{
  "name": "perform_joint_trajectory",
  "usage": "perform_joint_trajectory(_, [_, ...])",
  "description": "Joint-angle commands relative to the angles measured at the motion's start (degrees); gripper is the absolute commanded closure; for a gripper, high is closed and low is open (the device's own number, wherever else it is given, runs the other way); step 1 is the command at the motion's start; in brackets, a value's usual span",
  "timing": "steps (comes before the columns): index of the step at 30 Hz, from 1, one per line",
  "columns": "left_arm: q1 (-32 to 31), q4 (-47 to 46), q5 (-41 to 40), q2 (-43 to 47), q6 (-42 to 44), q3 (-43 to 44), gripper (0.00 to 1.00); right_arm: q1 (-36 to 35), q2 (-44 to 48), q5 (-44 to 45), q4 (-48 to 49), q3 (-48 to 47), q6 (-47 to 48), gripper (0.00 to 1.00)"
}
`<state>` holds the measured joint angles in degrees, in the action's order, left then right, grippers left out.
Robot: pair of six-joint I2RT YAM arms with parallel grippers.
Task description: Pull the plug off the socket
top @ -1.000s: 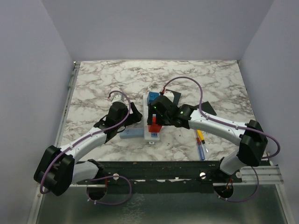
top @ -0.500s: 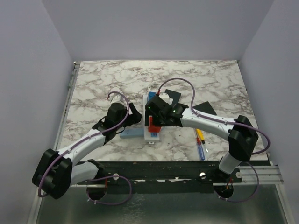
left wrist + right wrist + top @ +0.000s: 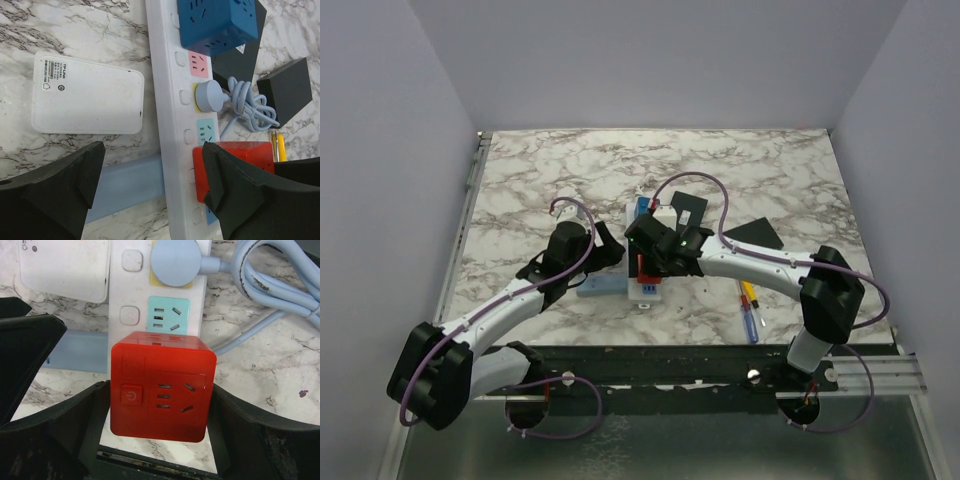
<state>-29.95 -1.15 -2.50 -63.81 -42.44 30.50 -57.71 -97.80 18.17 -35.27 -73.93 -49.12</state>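
A blue cube (image 3: pixel 217 22) and round grey plug (image 3: pixel 210 96) crowd the socket (image 3: pixel 165 75), white box (image 3: pixel 85 95) beside. The red plug (image 3: pixel 162 385) sits in the right claw (image 3: pixel 159 402), not yet clenched; left claw (image 3: pixel 152 170) released.

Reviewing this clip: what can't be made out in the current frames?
- Right wrist view: the red cube hides its own prongs, so how deep it sits in the power strip is unknown.
- Left wrist view: white box print too small; left gripper covers much of the light-blue bar.
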Motion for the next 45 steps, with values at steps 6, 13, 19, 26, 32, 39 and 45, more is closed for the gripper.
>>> perform_joint_trajectory(6, [0.3,-0.6,2.1,0.2,-2.2,0.1,0.13,-0.8,2.5,4.1,0.7,2.8,-2.6,0.31])
perform_joint_trajectory(13, [0.2,-4.9,4.7,-2.2,-5.6,-0.1,0.13,-0.7,4.8,2.9,5.0,6.6,-2.2,0.63])
perform_joint_trajectory(19, [-3.5,-10.5,5.7,-7.8,-10.0,0.6,0.13,-0.7,9.9,1.1,11.6,13.2,-1.1,0.89])
perform_joint_trajectory(26, [-4.8,-14.4,5.3,-13.8,-12.0,1.4,0.13,-0.7,14.3,0.3,16.4,19.0,0.1,1.0])
perform_joint_trajectory(32, [-5.1,-17.7,5.5,-18.7,-14.0,1.4,0.14,-0.7,14.9,0.2,16.7,19.8,0.1,1.0])
perform_joint_trajectory(39, [-5.5,-20.7,6.6,-20.8,-15.3,1.4,0.36,-0.7,14.7,0.2,16.3,19.9,-0.1,1.0])
perform_joint_trajectory(45, [-5.9,-21.5,7.2,-23.2,-16.0,1.1,0.37,-0.7,14.8,0.5,16.5,19.5,0.2,1.0])
